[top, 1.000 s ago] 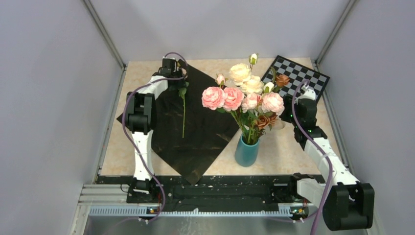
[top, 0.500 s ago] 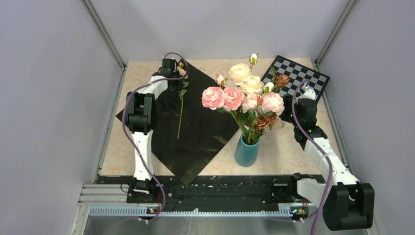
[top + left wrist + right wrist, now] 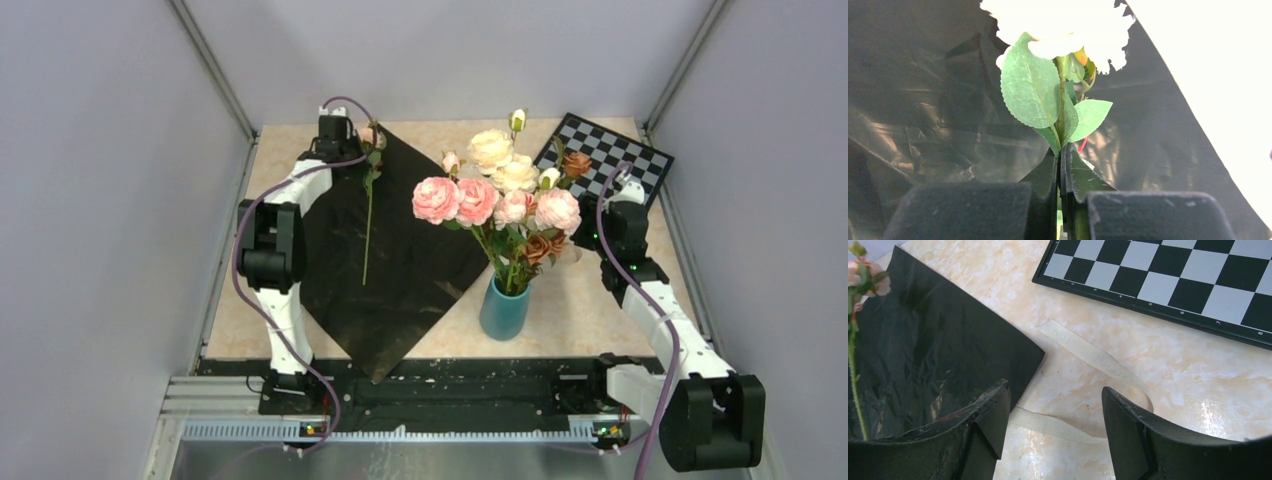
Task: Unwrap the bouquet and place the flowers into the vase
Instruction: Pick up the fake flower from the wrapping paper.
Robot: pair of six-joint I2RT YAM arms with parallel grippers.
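Left gripper (image 3: 1062, 155) pinched thin on the last rose (image 3: 366, 215) just under its leaves, stem lifting off the black paper (image 3: 400, 270); right gripper (image 3: 1054, 390) wide, empty; my worry: the long stem swings on lift, snags the blooms (image 3: 500, 195) crowding the teal vase (image 3: 503, 312)

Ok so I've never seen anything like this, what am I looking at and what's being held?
A robot's left arm and right arm are bolted to a table's near edge. The wide picture comes from a camera above and behind them; the close-ups from cameras on their wrists. On the table: black paper, a chessboard, a ribbon, and a blue vase full of roses. The left gripper is shut on a single rose, its stem lifting off the paper. The right gripper is open, holding nothing.
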